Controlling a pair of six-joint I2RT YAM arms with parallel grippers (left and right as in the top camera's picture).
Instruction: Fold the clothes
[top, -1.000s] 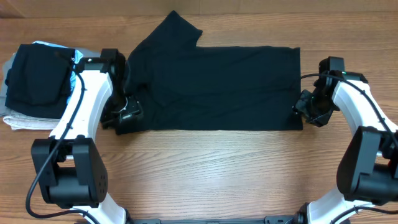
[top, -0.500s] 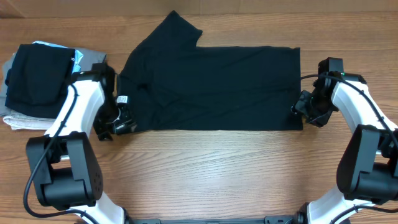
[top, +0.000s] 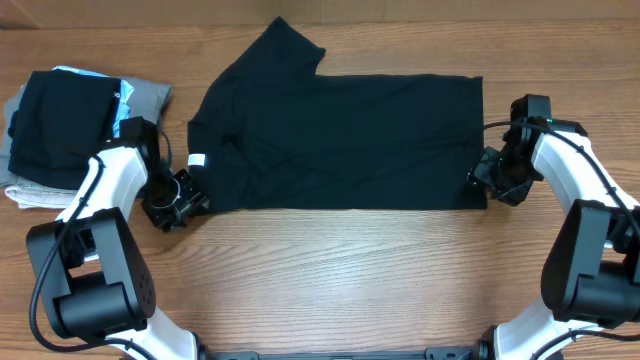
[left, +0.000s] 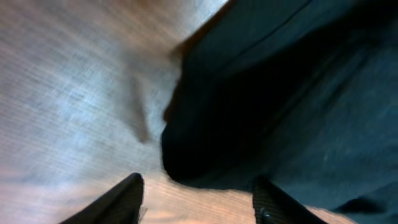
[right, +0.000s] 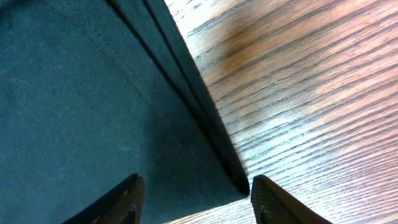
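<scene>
At eight and four o'clock on the black shirt (top: 340, 140), pinch the corners evenly with gaping, empty left gripper (top: 185, 197) and right gripper (top: 483, 180).

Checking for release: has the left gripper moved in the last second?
Yes. The left gripper has moved down, to the lower-left corner of the black shirt.

Plain black shirt (top: 350, 140), brown wood-grain table (top: 350, 275), folded pile (top: 60, 130) of black, grey and light blue
</scene>
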